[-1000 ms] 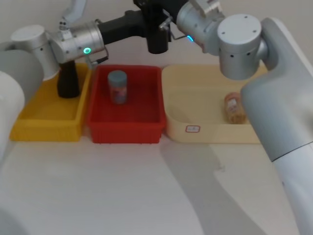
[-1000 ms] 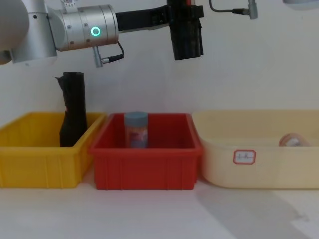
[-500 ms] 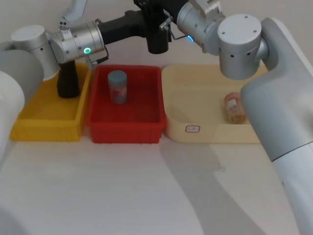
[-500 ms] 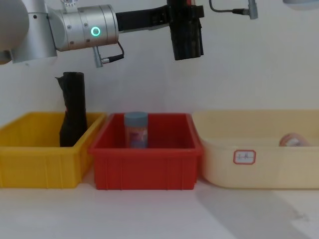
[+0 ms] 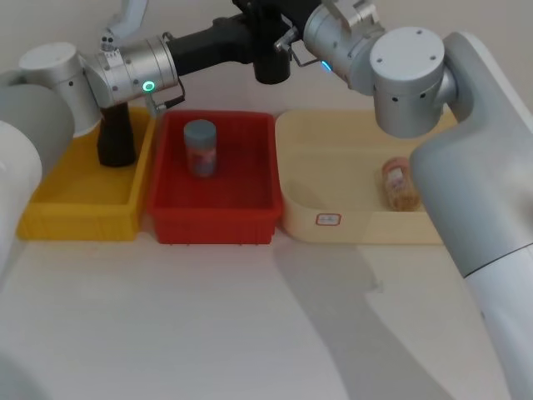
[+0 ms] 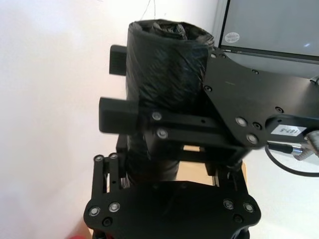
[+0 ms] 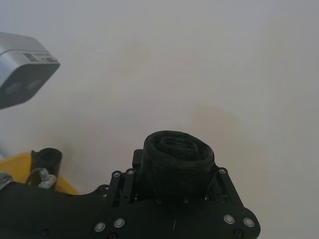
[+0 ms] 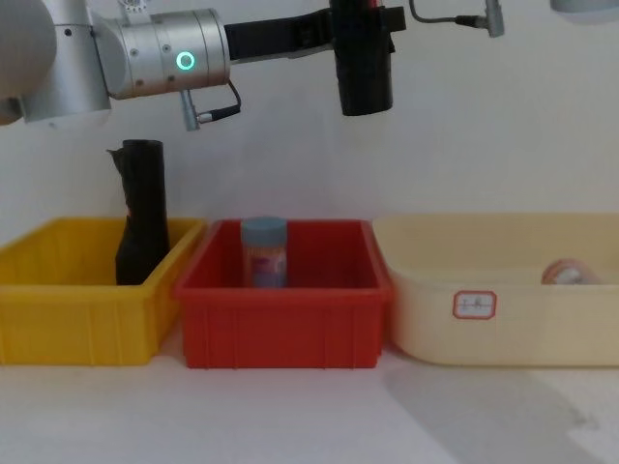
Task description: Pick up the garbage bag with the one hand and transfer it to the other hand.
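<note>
Holding the garbage bag (image 8: 365, 68) upright in the air, high above the red bin (image 8: 280, 333) and well apart from everything below. Releasing it with the left pincer (image 6: 149, 169), green-ringed and reaching in from the left, fingers opening around the roll's sides. Clenching on the same roll with the right pincer (image 6: 164, 124), blue-ringed, crossed over the first at a different height. Probably mid-handover, then, with only the right grip still on the roll. Could go wrong by letting go on the left before the right grip is truly firm: slick plastic, a heavy roll, so a slide downward and a drop into the red bin, likely to the right of the blue-lidded jar (image 8: 264, 251). Could also twist or tear the outer wrap if pulled away before the left fingers are clear. Could knock finger against finger on withdrawal, given how closely the two sit. Elsewhere: a second black roll (image 8: 142, 213) standing in the yellow bin (image 8: 68, 309) at the left, a packaged snack (image 5: 398, 183) lying in the cream bin (image 8: 542, 329) at the right, all three bins side by side on the tabletop (image 5: 208, 317). Nothing in the way of a sideways retreat up at that height.
</note>
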Action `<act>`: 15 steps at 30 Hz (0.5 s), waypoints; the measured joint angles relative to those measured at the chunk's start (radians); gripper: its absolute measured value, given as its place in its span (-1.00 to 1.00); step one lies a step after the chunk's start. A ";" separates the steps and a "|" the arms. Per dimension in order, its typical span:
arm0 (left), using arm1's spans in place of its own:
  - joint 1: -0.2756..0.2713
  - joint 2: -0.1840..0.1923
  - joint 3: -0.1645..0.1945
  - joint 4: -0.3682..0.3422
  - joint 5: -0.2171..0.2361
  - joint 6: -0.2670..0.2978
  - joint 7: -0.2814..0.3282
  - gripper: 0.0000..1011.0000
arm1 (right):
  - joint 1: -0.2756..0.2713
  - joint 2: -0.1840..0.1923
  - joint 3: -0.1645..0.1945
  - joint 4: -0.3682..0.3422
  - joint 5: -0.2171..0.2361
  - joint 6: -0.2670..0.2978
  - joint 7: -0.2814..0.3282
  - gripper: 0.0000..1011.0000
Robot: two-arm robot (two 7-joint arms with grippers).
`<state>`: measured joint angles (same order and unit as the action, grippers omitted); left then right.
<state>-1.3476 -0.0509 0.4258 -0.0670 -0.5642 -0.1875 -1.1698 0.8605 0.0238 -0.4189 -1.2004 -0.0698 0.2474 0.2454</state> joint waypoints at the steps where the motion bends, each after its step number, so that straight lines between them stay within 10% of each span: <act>1: 0.000 0.000 0.000 0.000 0.000 0.000 0.000 0.68 | 0.000 0.001 -0.001 0.000 -0.007 -0.006 -0.009 0.12; 15: 0.000 0.000 0.000 0.000 0.000 0.000 0.000 0.98 | 0.002 0.012 0.009 0.029 -0.090 -0.040 -0.128 0.12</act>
<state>-1.3476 -0.0509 0.4258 -0.0669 -0.5642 -0.1874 -1.1695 0.8626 0.0363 -0.4101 -1.1709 -0.1600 0.2072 0.1172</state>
